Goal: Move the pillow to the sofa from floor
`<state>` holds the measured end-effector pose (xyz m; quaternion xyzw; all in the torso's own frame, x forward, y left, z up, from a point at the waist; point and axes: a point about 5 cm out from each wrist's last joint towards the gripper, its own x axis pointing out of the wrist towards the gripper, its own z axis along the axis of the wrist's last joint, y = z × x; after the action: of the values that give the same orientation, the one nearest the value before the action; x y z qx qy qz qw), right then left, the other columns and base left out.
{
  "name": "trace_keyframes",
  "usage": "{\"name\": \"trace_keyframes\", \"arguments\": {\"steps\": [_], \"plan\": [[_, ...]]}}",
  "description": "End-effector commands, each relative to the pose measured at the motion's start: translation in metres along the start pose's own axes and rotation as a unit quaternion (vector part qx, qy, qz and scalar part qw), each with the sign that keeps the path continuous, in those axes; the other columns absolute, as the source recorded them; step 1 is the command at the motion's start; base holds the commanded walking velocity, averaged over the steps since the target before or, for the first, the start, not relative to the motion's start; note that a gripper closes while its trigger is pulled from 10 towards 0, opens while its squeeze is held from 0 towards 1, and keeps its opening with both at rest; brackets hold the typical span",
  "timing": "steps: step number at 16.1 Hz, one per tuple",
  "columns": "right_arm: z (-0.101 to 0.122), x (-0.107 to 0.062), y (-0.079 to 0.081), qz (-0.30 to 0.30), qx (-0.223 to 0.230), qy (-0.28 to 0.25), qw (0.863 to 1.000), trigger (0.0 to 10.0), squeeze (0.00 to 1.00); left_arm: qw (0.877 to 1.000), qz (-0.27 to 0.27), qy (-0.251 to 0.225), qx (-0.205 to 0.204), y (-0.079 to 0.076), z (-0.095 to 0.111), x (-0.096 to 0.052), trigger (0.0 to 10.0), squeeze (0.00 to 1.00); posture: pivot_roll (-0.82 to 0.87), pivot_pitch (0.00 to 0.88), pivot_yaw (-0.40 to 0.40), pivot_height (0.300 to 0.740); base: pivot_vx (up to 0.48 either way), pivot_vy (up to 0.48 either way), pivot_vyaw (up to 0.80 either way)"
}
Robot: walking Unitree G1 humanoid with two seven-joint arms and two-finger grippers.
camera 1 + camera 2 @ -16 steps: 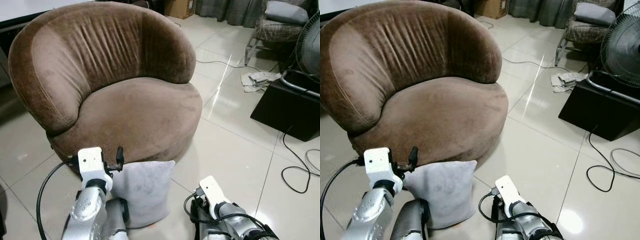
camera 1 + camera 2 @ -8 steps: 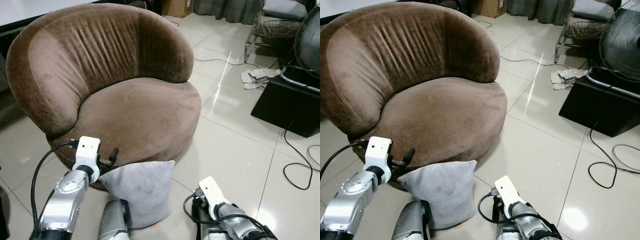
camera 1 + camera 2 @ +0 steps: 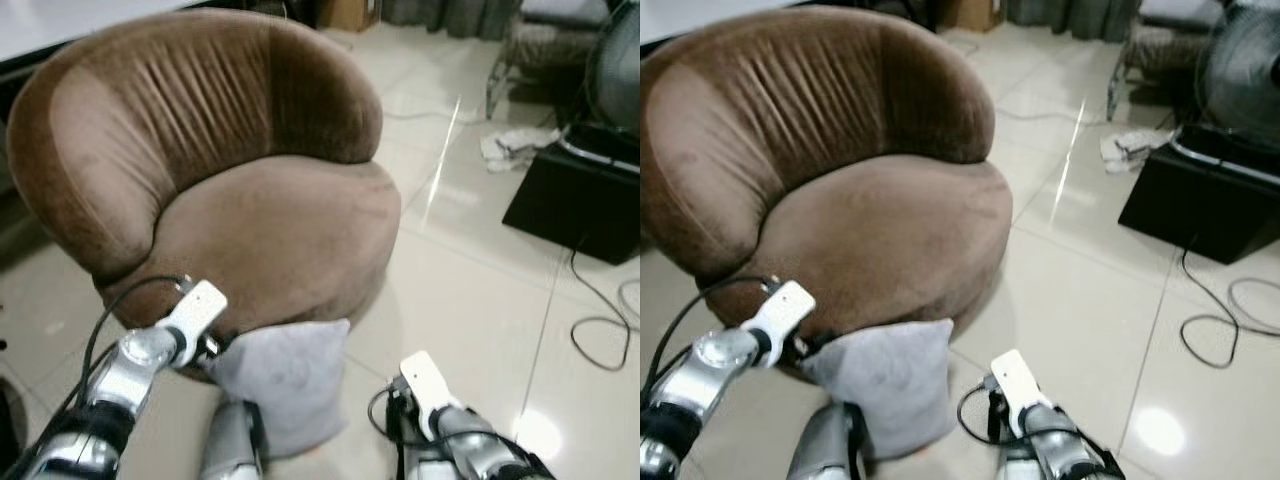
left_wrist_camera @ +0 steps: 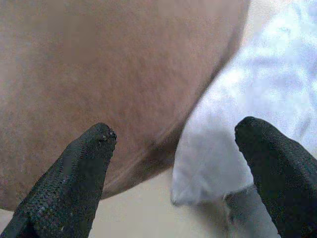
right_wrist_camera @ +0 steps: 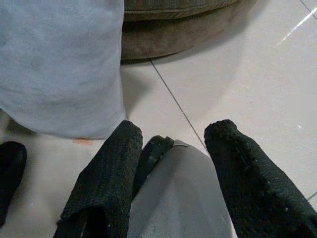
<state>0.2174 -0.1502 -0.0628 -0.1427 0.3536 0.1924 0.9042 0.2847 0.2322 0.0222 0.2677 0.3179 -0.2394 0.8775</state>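
Your left gripper (image 4: 173,144), fingers spread, hovers at the upper corner of the pale grey fabric pillow (image 3: 285,385) leaning against the round brown velvet sofa (image 3: 250,200); your right gripper (image 5: 173,163), also spread, hangs low above the tiled floor (image 3: 480,300).

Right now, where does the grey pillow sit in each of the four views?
Left eye view: pillow low centre, upright on the floor against the brown sofa, left tool at its top corner.
Right eye view: pillow low centre-left.
Left wrist view: pillow pale, between the open fingers.
Right wrist view: pillow beyond the fingers.
Shared landmark: the sofa's rounded front base.
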Motion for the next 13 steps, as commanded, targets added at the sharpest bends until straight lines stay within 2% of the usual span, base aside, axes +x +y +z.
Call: {"name": "trace_keyframes", "arguments": {"steps": [1,4,7,10,11,13], "plan": [[-0.004,-0.001,0.001,-0.002,0.009,0.004,1.000,10.0,0.00,1.000,-0.009,0.012,0.024,0.002,-0.003,-0.001,10.0,0.00,-0.14,0.000,0.054,0.598,0.000,0.000,0.00],[-0.010,-0.004,-0.003,-0.014,0.021,0.010,1.000,10.0,0.00,0.992,-0.028,0.059,0.107,0.005,-0.010,0.005,10.0,0.00,-0.19,0.012,0.073,0.598,0.000,0.000,0.00],[-0.015,-0.007,-0.007,-0.025,0.031,0.011,0.999,10.0,0.00,0.987,-0.044,0.060,0.145,0.002,-0.002,0.011,10.0,0.00,-0.23,0.035,0.102,0.598,0.000,0.000,0.00],[-0.020,-0.009,-0.009,-0.032,0.042,0.011,0.999,10.0,0.00,0.977,-0.062,0.044,0.200,-0.008,0.019,0.022,10.0,0.00,-0.24,0.053,0.109,0.598,0.000,0.000,0.00],[-0.021,-0.010,-0.009,-0.031,0.042,0.013,0.999,10.0,0.00,0.968,-0.076,0.043,0.235,-0.016,0.028,0.027,10.0,0.00,-0.25,0.056,0.117,0.598,0.000,0.000,0.00],[-0.022,-0.010,-0.010,-0.034,0.045,0.014,0.998,10.0,0.00,0.963,-0.079,0.038,0.256,-0.023,0.036,0.032,10.0,0.00,-0.27,0.053,0.128,0.598,0.000,0.000,0.00]]}}
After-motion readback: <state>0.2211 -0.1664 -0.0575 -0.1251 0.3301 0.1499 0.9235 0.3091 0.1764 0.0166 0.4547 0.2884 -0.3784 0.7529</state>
